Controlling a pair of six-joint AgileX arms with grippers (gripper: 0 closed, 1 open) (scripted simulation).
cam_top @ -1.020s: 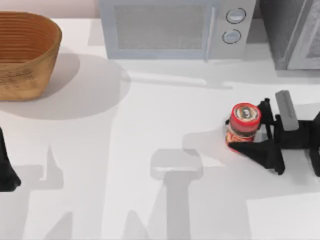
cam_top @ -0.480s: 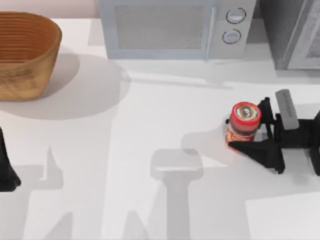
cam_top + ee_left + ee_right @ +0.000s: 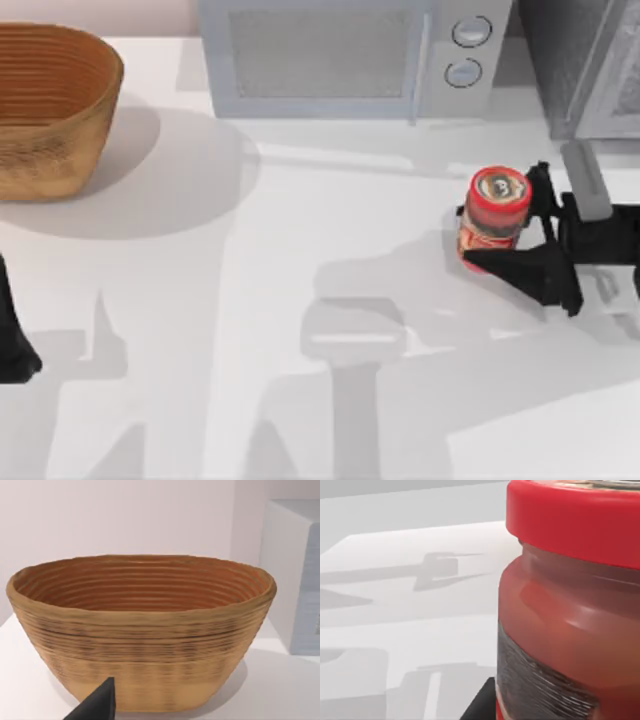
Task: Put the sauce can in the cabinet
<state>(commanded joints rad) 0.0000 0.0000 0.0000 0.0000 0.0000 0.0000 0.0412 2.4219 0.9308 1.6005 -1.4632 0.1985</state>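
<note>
Here, the white tabletop (image 3: 300,250) carries everything but the lifted sauce can. At its far right corner stands the large dark grey speckled cabinet (image 3: 560,70) with a paler framed door panel, cut off by the picture's edge, so I cannot tell whether the door is open. Beside it along the far edge sits a pale blue-grey microwave (image 3: 350,60) with two round knobs; a brown woven basket (image 3: 55,105) sits at the far left corner. My left gripper (image 3: 15,345) is parked at the left edge. My right gripper (image 3: 505,235), near the right edge, is clamped on the small sauce can (image 3: 497,210) with its red lid, upright, just in front of the cabinet. I judge I should hold it level and firm, clearing the cabinet front. The can's base is hidden.
</note>
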